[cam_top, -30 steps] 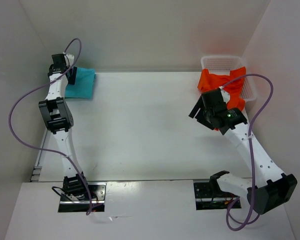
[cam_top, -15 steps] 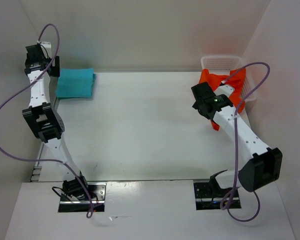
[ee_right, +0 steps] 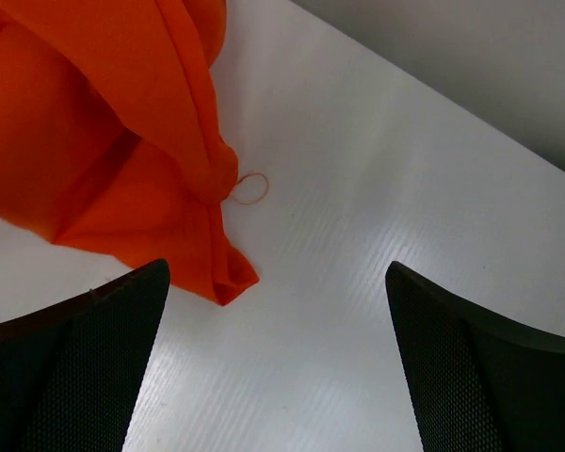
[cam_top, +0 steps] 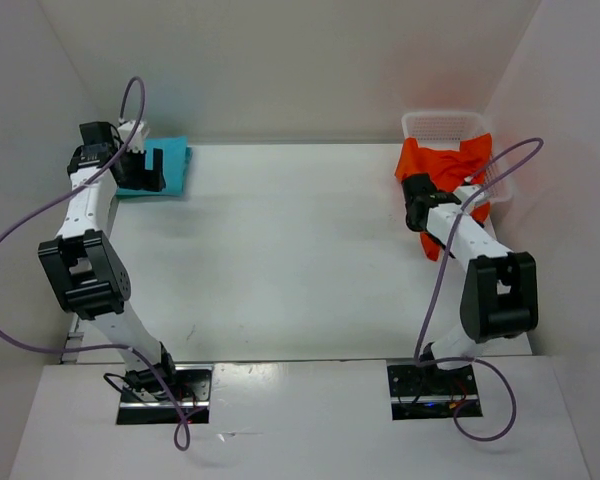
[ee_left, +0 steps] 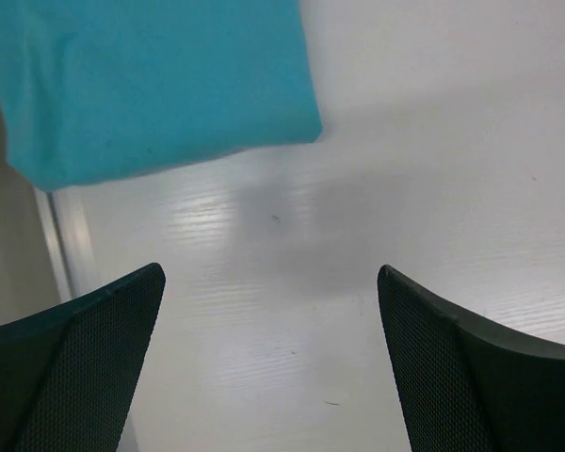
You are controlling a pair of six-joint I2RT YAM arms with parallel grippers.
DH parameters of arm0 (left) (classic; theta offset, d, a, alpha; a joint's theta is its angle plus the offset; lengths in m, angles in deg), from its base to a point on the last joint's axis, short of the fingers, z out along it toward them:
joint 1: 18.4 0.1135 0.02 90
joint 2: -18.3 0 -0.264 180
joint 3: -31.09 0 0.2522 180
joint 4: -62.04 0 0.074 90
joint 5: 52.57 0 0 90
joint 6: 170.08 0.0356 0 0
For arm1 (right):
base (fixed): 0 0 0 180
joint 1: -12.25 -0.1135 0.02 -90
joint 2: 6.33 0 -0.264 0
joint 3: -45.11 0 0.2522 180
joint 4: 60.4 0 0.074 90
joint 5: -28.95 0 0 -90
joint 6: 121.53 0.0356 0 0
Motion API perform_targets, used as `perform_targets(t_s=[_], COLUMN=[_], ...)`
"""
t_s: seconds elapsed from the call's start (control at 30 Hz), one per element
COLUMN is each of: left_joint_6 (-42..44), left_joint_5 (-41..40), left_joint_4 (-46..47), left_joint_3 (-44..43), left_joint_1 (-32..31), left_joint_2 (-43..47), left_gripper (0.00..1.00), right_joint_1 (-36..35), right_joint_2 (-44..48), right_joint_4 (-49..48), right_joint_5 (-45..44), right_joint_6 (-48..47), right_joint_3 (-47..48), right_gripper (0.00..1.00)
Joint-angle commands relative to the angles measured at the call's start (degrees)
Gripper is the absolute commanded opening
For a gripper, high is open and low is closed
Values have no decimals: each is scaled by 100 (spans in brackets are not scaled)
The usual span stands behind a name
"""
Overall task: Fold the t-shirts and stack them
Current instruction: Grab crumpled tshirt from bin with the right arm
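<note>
Black mesh-faced fingers of the right tool (ee_right: 276,267) are standing spread wide, pinching nothing, over the white table (ee_right: 405,188). Just ahead and to their left in the wrist view, the crumpled bright orange-red cloth t-shirt (ee_right: 94,113) is spilling from the white plastic mesh basket (cam_top: 442,123). Its long loose fold is trailing from the basket onto the table towards this tool. The right arm is clearly the nearer one for the pick. Far across from the basket, the left tool (ee_left: 270,270) is hanging equally spread and empty beside the folded turquoise-blue cloth t-shirt (ee_left: 160,85).
</note>
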Motion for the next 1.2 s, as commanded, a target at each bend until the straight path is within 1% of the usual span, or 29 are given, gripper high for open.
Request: perform_targets(t_s=[0.0, 0.1, 0.17, 0.23, 0.3, 0.37, 0.47, 0.5, 0.53, 0.6, 0.63, 0.67, 0.8, 0.87, 0.97, 1.0, 1.1, 1.13, 1.17], left_joint_6=[-269, -322, -322, -270, -269, -269, -269, -269, -269, -217, -216, -216, -216, -216, -216, -216, -216, -216, -216], left_joint_5=[472, 472, 420, 358, 288, 226, 226, 174, 173, 121, 121, 121, 121, 121, 121, 121, 182, 234, 235], left_joint_4=[19, 19, -33, -33, -33, -33, -33, -33, -33, -33, -33, -33, -33, -33, -33, -33, -33, 19, 19], left_joint_3=[0, 0, 0, 0, 61, 62, 123, 123, 123, 123, 123, 123, 176, 176, 176, 176, 228, 229, 229], left_joint_1=[65, 65, 65, 65, 65, 65, 65, 65, 65, 65, 65, 65, 65, 65, 65, 65, 65, 65, 65], left_joint_2=[22, 22, 22, 22, 22, 22, 22, 22, 22, 22, 74, 74, 135, 188, 249, 250, 364, 364, 417], left_gripper=[100, 100, 100, 100, 100, 100, 100, 100, 100, 100, 100, 100, 100, 100, 100, 100, 100, 100, 100], right_joint_1=[179, 320, 417, 505, 575, 628, 795, 882, 935, 936, 936, 997, 997, 822, 444, 443, 443, 609, 724], right_joint_2=[-464, -1227, -1501, -1747, -1749, -1862, -2039, -2108, -2109, -2022, -2021, -1951, -1776, -1574, -1012, -741, -466, -465, -596], right_joint_4=[-642, -836, -836, -906, -1300, -1565, -1635, -1775, -1777, -1942, -2048, -2049, -1900, -1839, -1698, -1698, -1636, -1697, -1698], right_joint_5=[-490, -421, -421, -421, -281, -175, 132, 412, 414, 554, 807, 888, 959, 907, 679, 617, 406, 336, 335], right_joint_6=[12, -102, -50, -49, -373, -550, -550, -629, -534, -638, -856, -858, -779, -779, -779, -709, -708, -856, -858], right_joint_3=[109, 363, 478, 557, 479, 426, 373, 295, 294, 180, 180, 180, 180, 180, 180, 180, 180, 180, 180], right_gripper=[100, 100, 100, 100, 100, 96, 76, 62, 53, 28, 10, 0, 0, 0, 0, 0, 0, 48, 65])
